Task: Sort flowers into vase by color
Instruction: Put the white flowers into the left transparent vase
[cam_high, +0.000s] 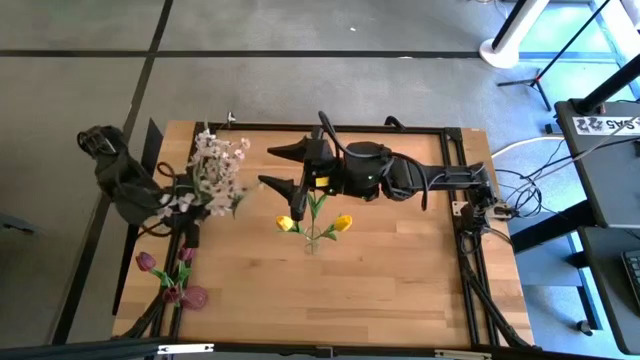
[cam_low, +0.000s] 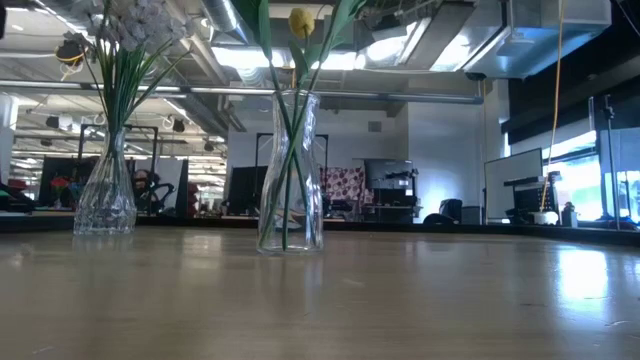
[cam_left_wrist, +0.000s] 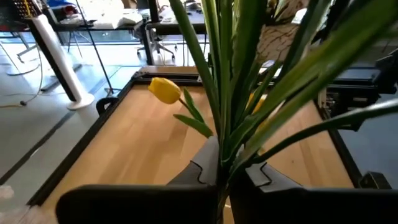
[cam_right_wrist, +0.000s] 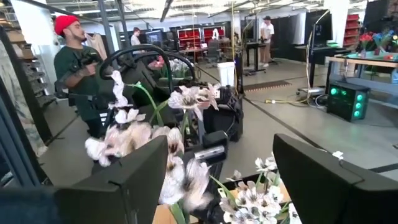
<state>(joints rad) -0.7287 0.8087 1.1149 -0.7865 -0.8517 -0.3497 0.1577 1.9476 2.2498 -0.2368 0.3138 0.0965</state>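
While the right gripper hangs released, jaws wide, facing the white-pink sprays in their vase, the left gripper is clenched on their green stems. Yellow tulips stand in the middle vase. Dark red blooms lie at the table edge.

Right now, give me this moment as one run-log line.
left gripper: shut on white-pink spray stem, near table left edge | right gripper: open, empty, mid-table | yellow tulips: in middle vase
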